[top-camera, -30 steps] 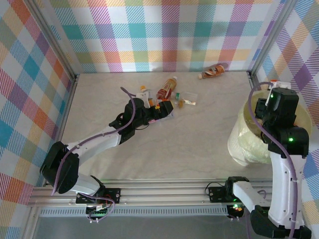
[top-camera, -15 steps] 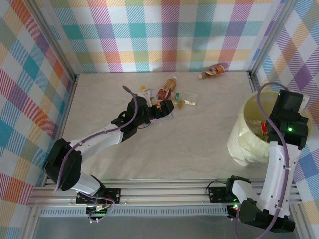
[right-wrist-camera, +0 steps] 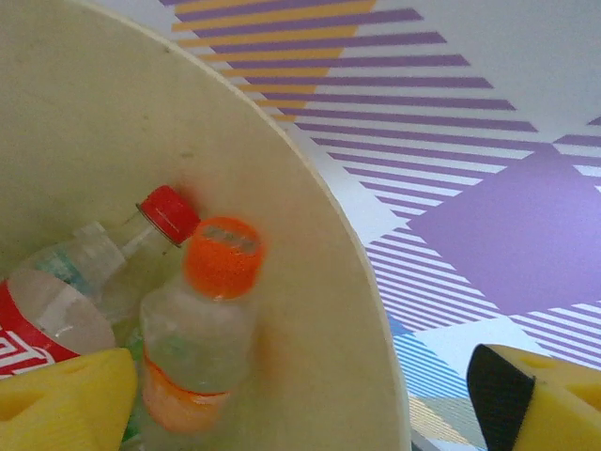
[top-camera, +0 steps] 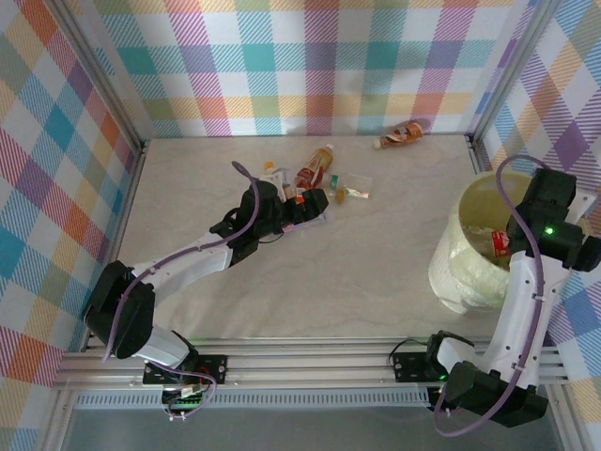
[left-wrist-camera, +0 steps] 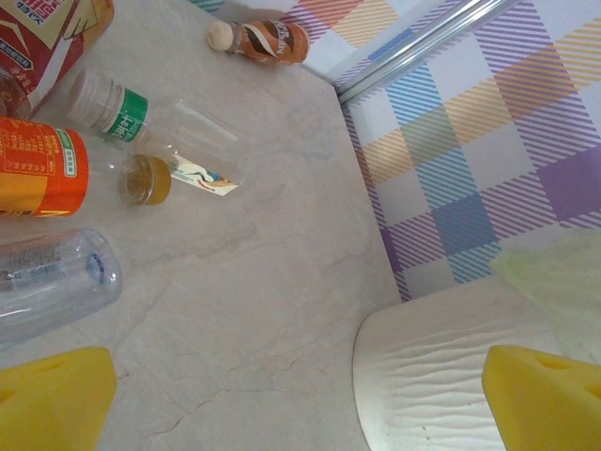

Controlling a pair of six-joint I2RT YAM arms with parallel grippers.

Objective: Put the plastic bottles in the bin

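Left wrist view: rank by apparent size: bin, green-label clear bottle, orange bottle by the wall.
1. bin, cropped by the frame
2. green-label clear bottle
3. orange bottle by the wall, though farther off, so real size unsure

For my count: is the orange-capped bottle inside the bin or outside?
Inside: the orange-capped bottle is beside a red-capped bottle, with the bin wall curving around both.

Orange-capped bottle blurred inside the bin; clear bottle cut by the left edge.
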